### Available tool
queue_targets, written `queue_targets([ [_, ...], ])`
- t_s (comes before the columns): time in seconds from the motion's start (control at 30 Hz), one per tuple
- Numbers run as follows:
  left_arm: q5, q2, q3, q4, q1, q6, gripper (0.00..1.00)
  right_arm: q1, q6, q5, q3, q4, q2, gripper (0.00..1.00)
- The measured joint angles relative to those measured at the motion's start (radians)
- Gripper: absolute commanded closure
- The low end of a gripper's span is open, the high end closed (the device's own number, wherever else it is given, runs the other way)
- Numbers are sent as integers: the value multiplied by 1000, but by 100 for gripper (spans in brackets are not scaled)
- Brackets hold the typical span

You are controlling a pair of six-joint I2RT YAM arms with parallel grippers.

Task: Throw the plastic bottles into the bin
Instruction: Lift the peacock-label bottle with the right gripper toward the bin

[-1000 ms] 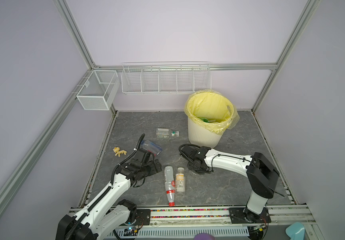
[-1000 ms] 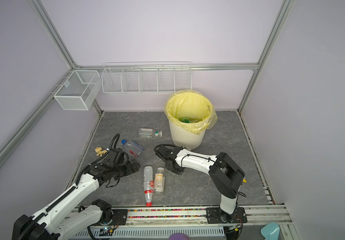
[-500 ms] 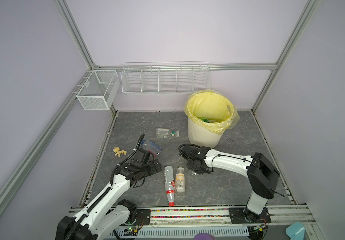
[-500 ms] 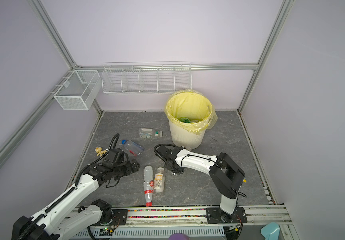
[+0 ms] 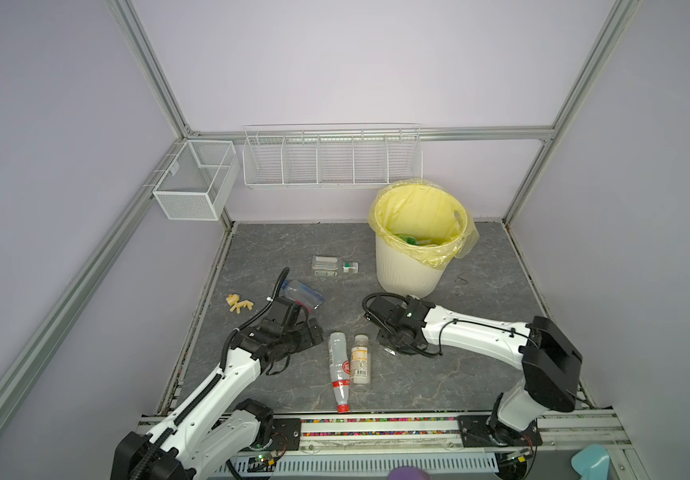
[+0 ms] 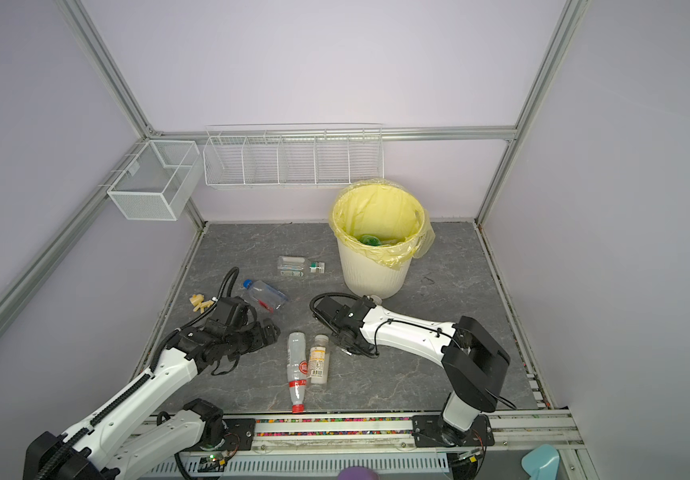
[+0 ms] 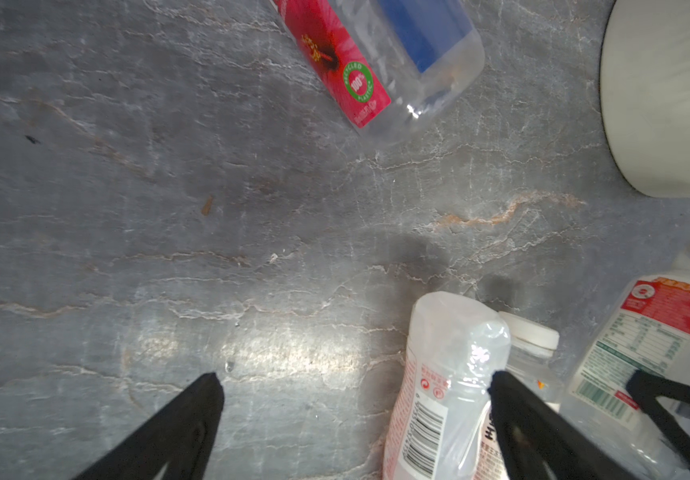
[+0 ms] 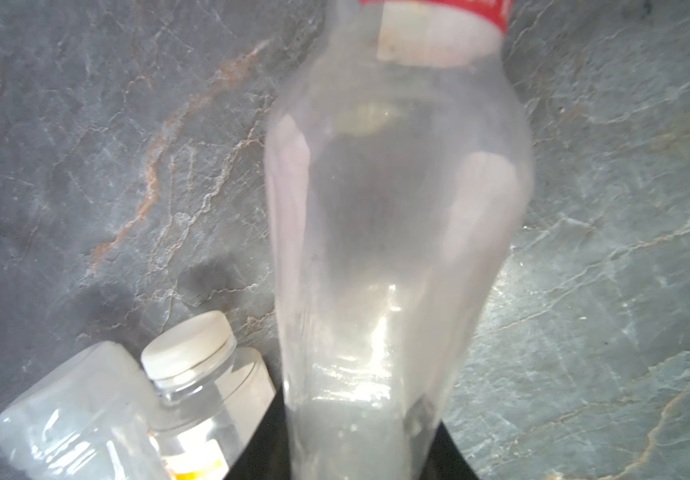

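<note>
Above the worktop [image 5: 251, 249], the left claw [image 7: 353, 380] stands wide open beside two bottles [image 5: 339, 365] lying side by side. The right claw [image 8: 355, 444] is clamped on a clear red-labelled bottle [image 8: 397, 187], near the bin [image 5: 407, 274] but outside it.

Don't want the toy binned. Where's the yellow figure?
In both top views the yellow figure lies near the left edge of the floor, just left of the blue-capped bottle.
</note>
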Motion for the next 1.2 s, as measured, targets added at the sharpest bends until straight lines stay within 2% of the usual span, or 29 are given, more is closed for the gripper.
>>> queue_targets([
  [0.4, 0, 35, 19, 0, 0, -5, 0, 6, -79, 10, -36, -30, -85, 72],
  [0.77, 1, 56, 39, 2, 0, -26, 0, 9, -129, 79, -145, -67, -370, 72],
  [1.2, -34, 75, 121, -17, 0, -26, 0, 9, -208, 121, -131, -154, -565, 73],
])
